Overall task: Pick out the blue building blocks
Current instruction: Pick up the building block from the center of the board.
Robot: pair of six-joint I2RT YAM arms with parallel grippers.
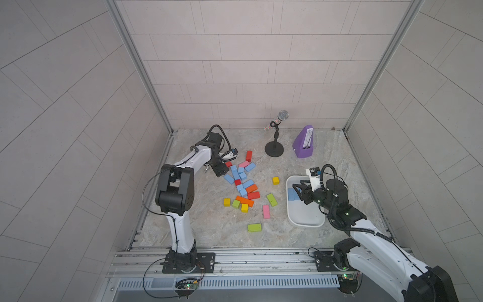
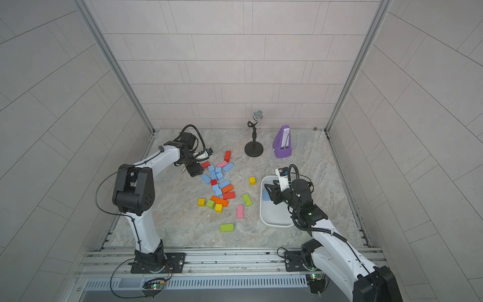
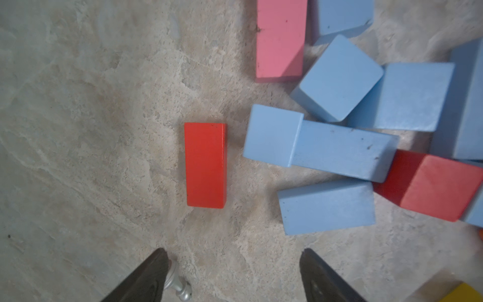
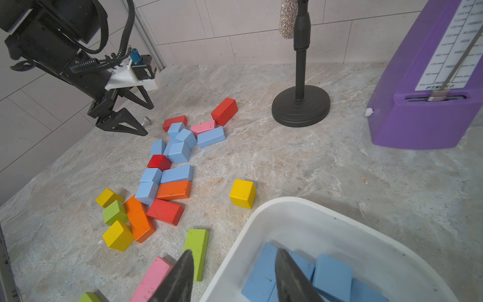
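Currently mid-sort: several blue building blocks (image 4: 332, 274) already lie in the white tub (image 1: 305, 222) near the right edge of the bench (image 1: 326, 157). The remaining blue cluster (image 1: 236, 174) sits toward the far-left corner, mixed with red and pink pieces. The left gripper (image 3: 232, 251) hovers over bare bench at the cluster's edge, jaws apart and empty, with a red brick (image 3: 205, 164) just ahead (wrong colour). The right gripper (image 4: 235, 251) hangs over the tub rim, jaws part-spread, nothing gripped. Next move, as I judge it: bring the left gripper over the nearest blue brick (image 3: 326, 206), straddle its narrow sides, and avoid nudging the red.
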